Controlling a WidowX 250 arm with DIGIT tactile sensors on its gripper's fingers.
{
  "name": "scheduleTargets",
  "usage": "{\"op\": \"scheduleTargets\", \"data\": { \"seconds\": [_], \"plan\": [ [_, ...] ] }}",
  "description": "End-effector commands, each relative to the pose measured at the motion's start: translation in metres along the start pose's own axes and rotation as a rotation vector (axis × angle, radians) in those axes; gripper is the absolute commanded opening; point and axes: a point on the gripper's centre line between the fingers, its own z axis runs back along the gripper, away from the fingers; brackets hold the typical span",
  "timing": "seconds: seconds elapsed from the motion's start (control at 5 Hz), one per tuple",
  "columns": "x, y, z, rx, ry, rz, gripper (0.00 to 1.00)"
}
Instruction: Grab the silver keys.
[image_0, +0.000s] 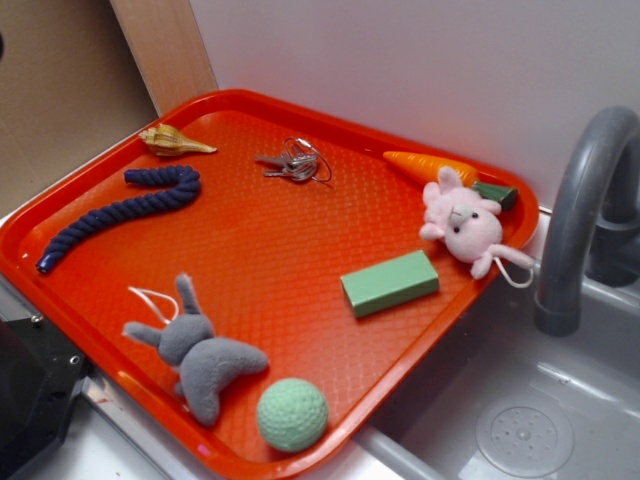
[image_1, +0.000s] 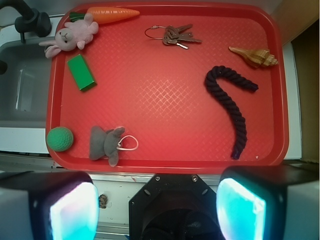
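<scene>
Silver keys (image_1: 176, 36) lie untouched near the tray's (image_1: 165, 165) far edge, between the carrot (image_1: 112, 13) and seashell (image_1: 254, 56). My gripper (image_1: 157, 207) hangs spread wide, holding nothing, off the tray's near edge, well apart from them.

Red plastic tray (image_0: 250, 250) beside grey sink (image_0: 560, 420).
Small bunch of silver keys (image_0: 293, 163) lying near far rim, seemingly on thin wire rings.

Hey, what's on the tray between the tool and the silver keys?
Nothing: in the wrist view, only bare red tray lies between the open tool and the silver keys.
</scene>
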Motion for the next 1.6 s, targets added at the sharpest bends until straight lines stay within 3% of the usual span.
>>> {"op": "scheduleTargets", "data": {
  "seconds": [0.0,0.2,0.4,0.6,0.8,1.0,1.2,1.4],
  "plan": [
    [0.000,0.000,0.000,0.000,0.000,0.000,1.00],
    [0.045,-0.017,-0.043,0.151,-0.159,-0.127,1.00],
    [0.091,-0.025,-0.070,0.166,-0.231,-0.265,1.00],
    [0.131,-0.018,-0.096,0.158,-0.121,-0.297,1.00],
    [0.170,0.006,-0.104,0.122,-0.024,-0.209,1.00],
    [0.190,0.023,-0.111,0.130,0.035,-0.149,1.00],
    [0.185,0.014,-0.121,0.253,-0.027,-0.407,1.00],
    [0.171,-0.002,-0.132,0.208,-0.189,-0.638,1.00]
  ]
}}
